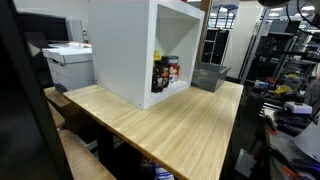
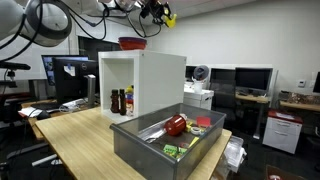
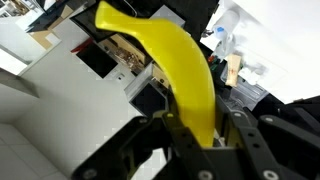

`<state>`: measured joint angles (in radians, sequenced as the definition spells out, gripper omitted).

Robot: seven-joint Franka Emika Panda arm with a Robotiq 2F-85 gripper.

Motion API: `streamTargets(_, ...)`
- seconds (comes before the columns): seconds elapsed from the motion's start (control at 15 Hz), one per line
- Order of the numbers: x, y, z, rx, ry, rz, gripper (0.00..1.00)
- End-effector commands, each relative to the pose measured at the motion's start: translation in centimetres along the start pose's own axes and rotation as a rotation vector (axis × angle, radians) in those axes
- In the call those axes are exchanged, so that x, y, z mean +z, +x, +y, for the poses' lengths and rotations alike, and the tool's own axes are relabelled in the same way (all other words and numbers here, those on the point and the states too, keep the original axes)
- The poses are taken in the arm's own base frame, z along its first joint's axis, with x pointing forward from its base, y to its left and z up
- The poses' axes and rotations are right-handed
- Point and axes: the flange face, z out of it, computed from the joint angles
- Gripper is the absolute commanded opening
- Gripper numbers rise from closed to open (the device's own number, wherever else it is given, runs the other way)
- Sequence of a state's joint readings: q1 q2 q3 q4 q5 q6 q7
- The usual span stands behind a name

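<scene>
One arm [image 2: 45, 15] reaches high over the white cabinet [image 2: 150, 85] at one edge of the wooden surface [image 1: 170, 125], its gripper [image 2: 152, 10] clenched on a yellow banana [image 3: 175, 70] in mid-air, while a grey bin [image 2: 140, 150] sits at a corner and monitors [image 2: 255, 78] fill the room.

The light wooden counter [image 1: 175, 125] carries a white open-fronted cabinet [image 1: 120, 50], standing upright, and just beside it a grey bin [image 1: 208, 76]; both rest directly on the wood in both exterior views.
</scene>
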<state>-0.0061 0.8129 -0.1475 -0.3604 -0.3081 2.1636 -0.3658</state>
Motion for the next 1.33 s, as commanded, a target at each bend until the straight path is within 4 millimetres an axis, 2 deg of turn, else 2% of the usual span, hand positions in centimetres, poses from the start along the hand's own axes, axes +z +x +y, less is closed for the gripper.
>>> streamTargets(0.0,-0.1,0.7,-1.1,-0.057,0.061,0.047,0.12)
streamTargets(0.4,-1.6,1.8,-2.0,-0.091,0.174,0.098,0.12)
streamTargets(0.73,-3.5,3.0,-2.8,-0.104,0.195,0.119,0.12)
streamTargets(1.27,-6.2,4.2,-6.2,-0.188,0.358,0.061,0.12)
